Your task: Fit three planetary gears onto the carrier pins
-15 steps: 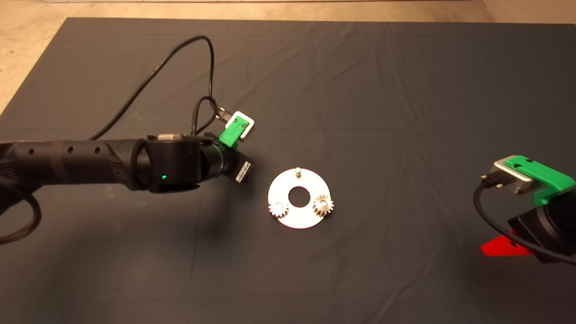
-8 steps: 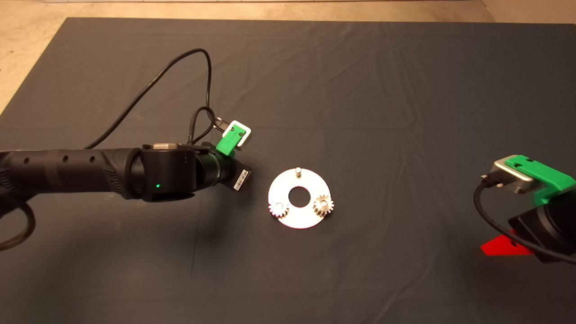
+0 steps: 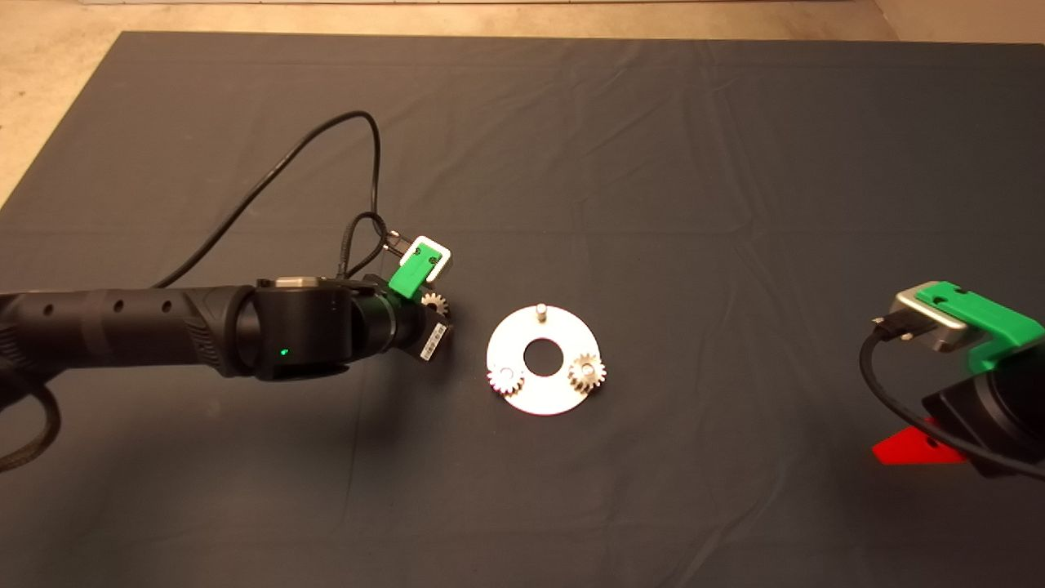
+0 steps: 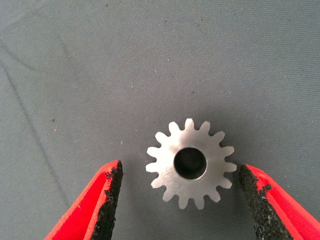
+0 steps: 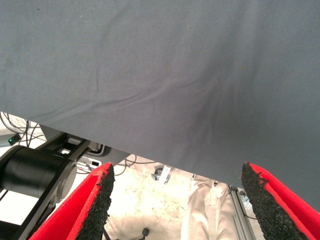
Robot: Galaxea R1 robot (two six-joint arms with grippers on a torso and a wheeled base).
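Two gears (image 3: 506, 380) (image 3: 586, 372) sit on their pins, the far pin (image 3: 540, 311) is bare, and the last gear (image 4: 190, 163) lies on the mat (image 3: 653, 163) between the open left gripper's (image 4: 181, 200) fingers

I see two planetary gears seated on carrier pins at the disc's (image 3: 563, 339) near edge, one left (image 3: 504, 379), one right (image 3: 586, 372), the far pin (image 3: 540, 310) bare, and the third gear (image 4: 191, 163) flat on the tabletop left of the disc.
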